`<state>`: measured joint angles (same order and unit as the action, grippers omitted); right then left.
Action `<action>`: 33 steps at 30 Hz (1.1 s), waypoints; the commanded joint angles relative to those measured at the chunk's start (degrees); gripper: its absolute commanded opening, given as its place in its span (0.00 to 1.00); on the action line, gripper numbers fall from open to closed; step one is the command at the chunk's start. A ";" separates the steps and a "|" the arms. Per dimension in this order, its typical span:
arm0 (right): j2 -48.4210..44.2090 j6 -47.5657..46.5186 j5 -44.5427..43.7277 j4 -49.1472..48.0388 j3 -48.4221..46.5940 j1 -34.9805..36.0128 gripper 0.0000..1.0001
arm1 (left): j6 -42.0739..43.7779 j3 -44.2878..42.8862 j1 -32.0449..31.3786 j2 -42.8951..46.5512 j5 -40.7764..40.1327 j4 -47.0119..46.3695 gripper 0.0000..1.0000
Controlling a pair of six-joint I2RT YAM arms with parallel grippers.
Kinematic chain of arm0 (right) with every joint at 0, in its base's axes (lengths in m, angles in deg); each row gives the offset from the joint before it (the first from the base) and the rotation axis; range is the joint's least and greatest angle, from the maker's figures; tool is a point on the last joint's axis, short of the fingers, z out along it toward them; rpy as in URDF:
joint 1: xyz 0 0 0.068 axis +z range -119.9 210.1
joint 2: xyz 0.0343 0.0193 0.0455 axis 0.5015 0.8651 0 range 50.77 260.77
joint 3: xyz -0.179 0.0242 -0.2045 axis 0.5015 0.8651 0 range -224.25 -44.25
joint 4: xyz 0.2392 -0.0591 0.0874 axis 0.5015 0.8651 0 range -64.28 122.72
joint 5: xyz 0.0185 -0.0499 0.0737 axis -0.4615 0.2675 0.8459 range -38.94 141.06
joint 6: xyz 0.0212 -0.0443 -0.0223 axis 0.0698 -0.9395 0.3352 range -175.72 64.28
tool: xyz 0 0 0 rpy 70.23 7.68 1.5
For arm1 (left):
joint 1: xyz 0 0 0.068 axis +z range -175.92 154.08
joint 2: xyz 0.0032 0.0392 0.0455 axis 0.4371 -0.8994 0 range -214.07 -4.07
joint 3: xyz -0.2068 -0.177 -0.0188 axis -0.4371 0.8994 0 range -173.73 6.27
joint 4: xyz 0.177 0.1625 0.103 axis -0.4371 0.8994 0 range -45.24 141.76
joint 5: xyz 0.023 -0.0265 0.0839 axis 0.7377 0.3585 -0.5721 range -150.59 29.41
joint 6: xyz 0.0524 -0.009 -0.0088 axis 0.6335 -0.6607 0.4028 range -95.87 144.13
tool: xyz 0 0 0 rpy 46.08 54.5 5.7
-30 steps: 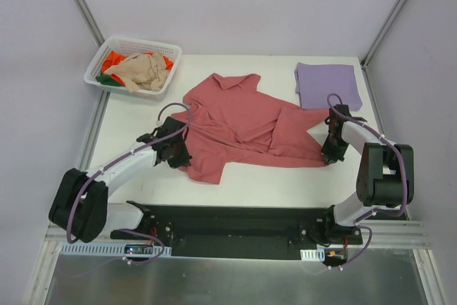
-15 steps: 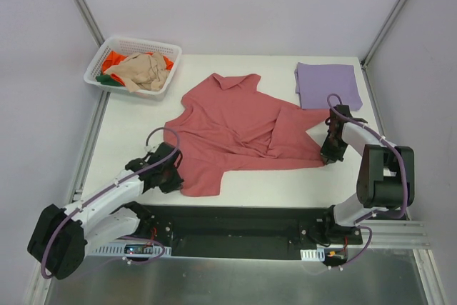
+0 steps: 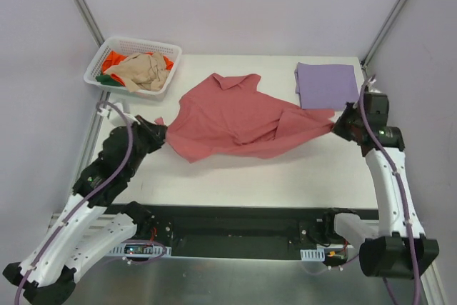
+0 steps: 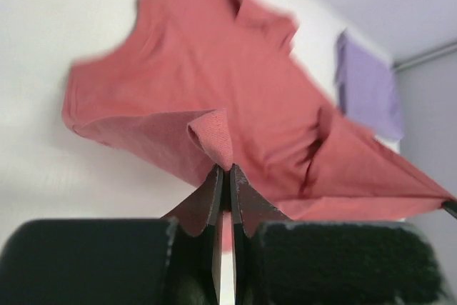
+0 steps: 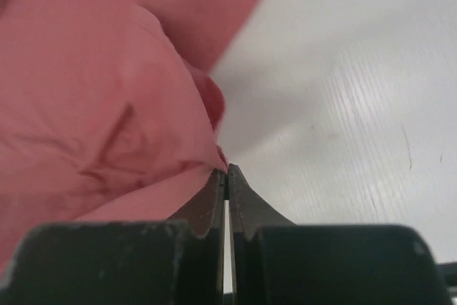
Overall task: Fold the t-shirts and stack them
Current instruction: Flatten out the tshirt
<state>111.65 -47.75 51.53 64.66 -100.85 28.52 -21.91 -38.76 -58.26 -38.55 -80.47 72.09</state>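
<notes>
The rose-red t-shirt [image 3: 235, 116] hangs stretched between my two grippers above the table's middle, collar toward the left. My left gripper [image 3: 161, 134] is shut on one sleeve; the pinched fold shows in the left wrist view [image 4: 213, 137]. My right gripper [image 3: 337, 123] is shut on its right corner, and the cloth fills the left of the right wrist view [image 5: 107, 105]. A folded lavender t-shirt [image 3: 327, 85] lies flat at the back right, also visible in the left wrist view [image 4: 368, 91]. Beige [image 3: 139, 69], orange [image 3: 114, 57] and green [image 3: 108, 81] shirts sit crumpled in the basket.
The white lattice basket [image 3: 173, 51] stands at the table's back left corner. Bare white table [image 3: 285, 176] lies in front of the red shirt. Metal frame posts rise at both back corners.
Both arms have lifted and pulled apart, left gripper going left and up, right gripper going right and up. The red shirt is now raised and stretched between them instead of lying flat.
</notes>
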 commanded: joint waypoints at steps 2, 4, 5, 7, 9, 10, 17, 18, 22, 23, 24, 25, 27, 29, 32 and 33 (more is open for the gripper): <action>-7.88 -1.11 -2.29 5.35 -18.25 -0.08 0.00 | 12.80 -14.97 -0.53 -0.14 -10.08 -7.98 0.00; -8.67 -0.76 -3.89 6.76 -25.27 -0.09 0.00 | 18.15 -20.85 -0.53 -1.98 -8.61 -11.24 0.00; -8.59 -0.85 -4.33 7.55 -29.67 -0.09 0.00 | 20.53 -25.06 -0.53 -3.13 -7.73 -11.42 0.00; -8.24 -1.46 -5.12 9.13 -37.75 -0.09 0.00 | 25.45 -33.15 -0.53 -5.67 -5.45 -11.42 0.00; -7.36 -2.42 -6.61 10.80 -45.31 -0.09 0.00 | 29.41 -40.62 -0.53 -7.79 -4.47 -11.42 0.00; -6.92 -2.95 -7.58 11.85 -49.18 -0.09 0.00 | 31.78 -44.31 -0.53 -8.58 -3.77 -11.68 0.00; -7.27 -5.68 -9.88 13.97 -66.95 -0.09 0.00 | 38.48 -66.21 -0.53 -15.96 3.96 -10.46 0.00; -7.01 -5.77 -9.35 14.41 -69.32 -0.09 0.00 | 38.66 -68.50 -0.53 -16.49 5.88 -10.20 0.00; -7.27 -6.21 -8.56 15.20 -73.83 -0.08 0.00 | 39.44 -75.09 -0.53 -18.34 11.17 -9.75 0.00; -7.36 -6.21 -8.56 15.12 -73.92 -0.09 0.00 | 39.80 -76.85 -0.53 -19.30 11.00 -9.75 0.00; -7.62 -6.21 -8.56 14.94 -73.66 -0.09 0.00 | 40.85 -78.61 -0.53 -20.35 10.74 -9.75 0.00; -7.71 -6.12 -8.56 14.85 -73.48 0.00 0.00 | 41.64 -80.10 -0.53 -21.84 10.13 -9.75 0.00; -7.45 -6.38 -8.91 14.50 -72.43 0.00 0.00 | 43.22 -82.66 -0.53 -24.74 7.59 -9.84 0.00; -6.57 -6.47 -9.17 13.97 -71.11 -0.09 0.00 | 45.51 -84.24 -0.53 -28.25 2.24 -10.98 0.00; -3.68 -6.47 -9.70 13.62 -69.01 -0.09 0.00 | 53.49 -84.51 -0.53 -35.02 -6.90 -15.10 0.00; -2.62 -6.39 -9.70 13.10 -67.52 -0.09 0.00 | 55.51 -84.69 -0.53 -37.48 -9.19 -16.25 0.00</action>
<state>103.72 -52.78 44.87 79.17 -171.56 28.52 22.45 -123.28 -58.63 -65.46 -76.53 62.25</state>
